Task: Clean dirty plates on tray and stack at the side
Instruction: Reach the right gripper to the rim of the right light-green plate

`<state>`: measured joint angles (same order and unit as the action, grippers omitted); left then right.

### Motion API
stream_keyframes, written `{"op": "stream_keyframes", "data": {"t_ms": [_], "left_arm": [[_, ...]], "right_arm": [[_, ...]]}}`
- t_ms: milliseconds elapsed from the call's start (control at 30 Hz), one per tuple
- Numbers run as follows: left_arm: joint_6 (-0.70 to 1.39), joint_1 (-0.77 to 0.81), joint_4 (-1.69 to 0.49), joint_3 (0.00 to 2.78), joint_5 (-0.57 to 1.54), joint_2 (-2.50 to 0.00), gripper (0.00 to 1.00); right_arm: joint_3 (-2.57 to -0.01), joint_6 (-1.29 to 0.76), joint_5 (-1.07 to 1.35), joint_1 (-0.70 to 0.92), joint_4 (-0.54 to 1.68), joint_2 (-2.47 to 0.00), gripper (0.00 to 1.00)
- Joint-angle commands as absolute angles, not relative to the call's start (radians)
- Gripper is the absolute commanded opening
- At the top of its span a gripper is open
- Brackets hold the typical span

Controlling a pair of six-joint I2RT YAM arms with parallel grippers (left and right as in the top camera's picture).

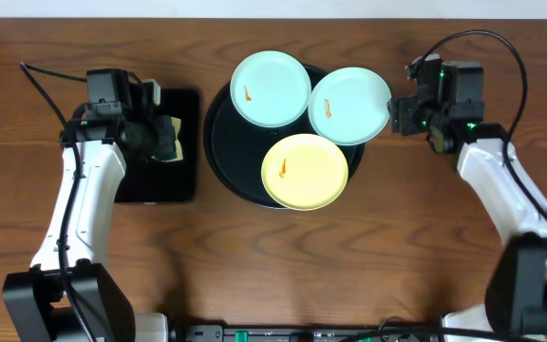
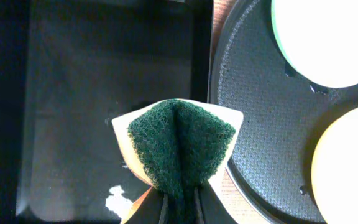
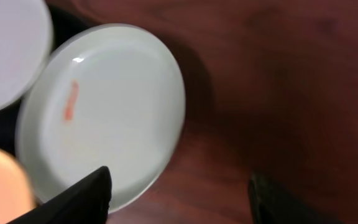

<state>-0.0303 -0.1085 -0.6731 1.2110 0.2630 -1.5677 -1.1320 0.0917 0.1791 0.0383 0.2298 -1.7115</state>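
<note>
The round black tray [image 1: 218, 142] holds three plates, each with an orange smear: a turquoise one [image 1: 270, 88] at the back left, a turquoise one [image 1: 349, 104] at the back right, a yellow one [image 1: 305, 171] in front. My left gripper [image 1: 166, 138] is shut on a folded green and yellow sponge [image 2: 180, 144], held over the rectangular tray beside the round tray [image 2: 260, 118]. My right gripper [image 3: 179, 190] is open, its fingers above the right rim of the right turquoise plate [image 3: 104, 112].
A smaller rectangular black tray [image 1: 160, 185] lies left of the round tray, under my left gripper, with a white fleck on its floor [image 2: 120, 200]. Bare wooden table [image 1: 397, 247] surrounds both trays.
</note>
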Motion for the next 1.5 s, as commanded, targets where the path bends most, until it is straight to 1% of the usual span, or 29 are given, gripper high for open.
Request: {"op": "stream_keyframes", "data": {"t_ms": [0,67,100,200,233,333,367,500,600,800,833,900,933,1067,1167,1300,1333,1400,1467], "left_arm": [[-0.03,-0.108,-0.672,1.2,0.268,-1.575,0.08],[-0.03,-0.108,-0.672,1.2,0.268,-1.575,0.08],[-0.03,-0.108,-0.672,1.2,0.268,-1.575,0.08],[-0.03,-0.108,-0.672,1.2,0.268,-1.575,0.08],[-0.03,-0.108,-0.672,1.2,0.268,-1.575,0.08],[-0.03,-0.108,-0.672,1.199,0.268,-1.575,0.08],[-0.03,-0.108,-0.672,1.199,0.268,-1.575,0.08],[-0.03,-0.108,-0.673,1.199,0.268,-1.575,0.08],[-0.03,-0.108,-0.672,1.199,0.268,-1.575,0.08],[-0.031,-0.108,-0.668,1.199,0.268,-1.575,0.08],[-0.03,-0.108,-0.668,1.199,0.268,-1.575,0.08],[-0.03,-0.108,-0.668,1.199,0.268,-1.575,0.08],[-0.031,-0.108,-0.668,1.199,0.268,-1.575,0.08],[-0.031,-0.108,-0.668,1.199,0.268,-1.575,0.08],[-0.031,-0.108,-0.668,1.199,0.268,-1.575,0.08],[-0.03,-0.108,-0.669,1.199,0.268,-1.575,0.08],[-0.031,-0.108,-0.671,1.199,0.268,-1.575,0.08],[-0.03,-0.108,-0.673,1.199,0.268,-1.575,0.08],[-0.03,-0.108,-0.672,1.199,0.268,-1.575,0.08]], "right_arm": [[-1.129,0.125,0.339,0.006,0.176,-1.816,0.6],[-1.129,0.125,0.391,-0.001,0.146,-1.858,0.55],[-1.129,0.125,0.398,-0.003,0.138,-1.869,0.54],[-1.129,0.123,0.403,-0.004,0.109,-1.887,0.54],[-1.129,0.115,0.411,-0.002,0.103,-1.892,0.52],[-1.129,0.11,0.437,0.005,0.095,-1.913,0.52],[-1.129,0.111,0.429,0.007,0.092,-1.921,0.5],[-1.129,0.11,0.423,0.007,0.068,-1.96,0.4],[-1.129,0.11,0.422,0.007,0.067,-1.961,0.31],[-1.129,0.11,0.418,0.007,0.071,-1.912,0.13],[-1.129,0.11,0.414,0.007,0.075,-1.899,0.11],[-1.129,0.11,0.395,0.007,0.083,-1.872,0.02],[-1.129,0.11,0.376,0.008,0.091,-1.856,0.01],[-1.129,0.114,0.292,0.014,0.117,-1.813,0.01],[-1.129,0.137,0.277,0.022,0.125,-1.795,0.02],[-1.129,0.137,0.276,0.027,0.128,-1.797,0.38],[-1.129,0.138,0.276,0.027,0.128,-1.802,0.43],[-1.129,0.157,0.277,0.025,0.127,-1.821,0.43],[-1.129,0.189,0.277,0.025,0.123,-1.848,0.47]]}}
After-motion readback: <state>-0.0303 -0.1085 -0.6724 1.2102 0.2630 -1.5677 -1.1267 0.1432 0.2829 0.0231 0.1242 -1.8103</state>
